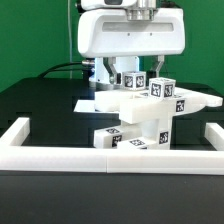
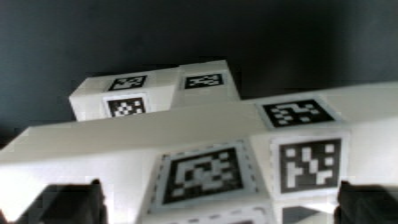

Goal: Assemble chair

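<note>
The partly built chair (image 1: 140, 115) stands mid-table in the exterior view: chunky white pieces stacked up, a flat slab (image 1: 185, 100) reaching toward that view's right, and tagged blocks (image 1: 160, 88) on top. My gripper (image 1: 128, 78) hangs straight over the top blocks, its fingers coming down on either side of the rear one. In the wrist view a dark fingertip (image 2: 63, 205) stands at each lower corner, wide apart, and the tagged white pieces (image 2: 222, 175) fill the space between. There is a gap beside one finger, so the gripper (image 2: 214, 208) is open around the chair's top and grips nothing.
A low white barrier wall (image 1: 110, 158) runs along the front and turns back at both ends (image 1: 18, 132). The table is black. A thin flat white sheet (image 1: 92, 102) lies behind the chair, on the exterior view's left.
</note>
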Controlling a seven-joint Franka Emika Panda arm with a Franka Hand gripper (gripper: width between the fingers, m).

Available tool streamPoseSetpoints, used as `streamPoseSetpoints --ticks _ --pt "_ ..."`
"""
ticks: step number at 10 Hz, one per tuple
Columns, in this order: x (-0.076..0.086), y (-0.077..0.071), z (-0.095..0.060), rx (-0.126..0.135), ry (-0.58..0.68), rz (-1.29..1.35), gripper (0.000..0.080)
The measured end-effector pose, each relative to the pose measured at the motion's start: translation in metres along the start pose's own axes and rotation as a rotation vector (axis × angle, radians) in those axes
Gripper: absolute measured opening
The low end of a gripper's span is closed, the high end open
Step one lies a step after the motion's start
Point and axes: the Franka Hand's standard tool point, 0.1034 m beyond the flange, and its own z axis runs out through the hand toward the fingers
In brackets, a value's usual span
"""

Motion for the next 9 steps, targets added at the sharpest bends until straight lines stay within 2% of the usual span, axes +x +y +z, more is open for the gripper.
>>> streamPoseSetpoints --ticks 1,3,5,9 --pt "0.0 0.0 0.0 0.0 0.0 0.006 0.0619" --pt "-0.0001 0.0001 0.0001 0.0 0.0 0.027 0.0281" --pt "-0.0001 -0.0001 0.0002 0.001 0.0 0.053 0.0282" --pt "0.0 0.0005 0.0007 0.002 0.003 0.464 0.0282"
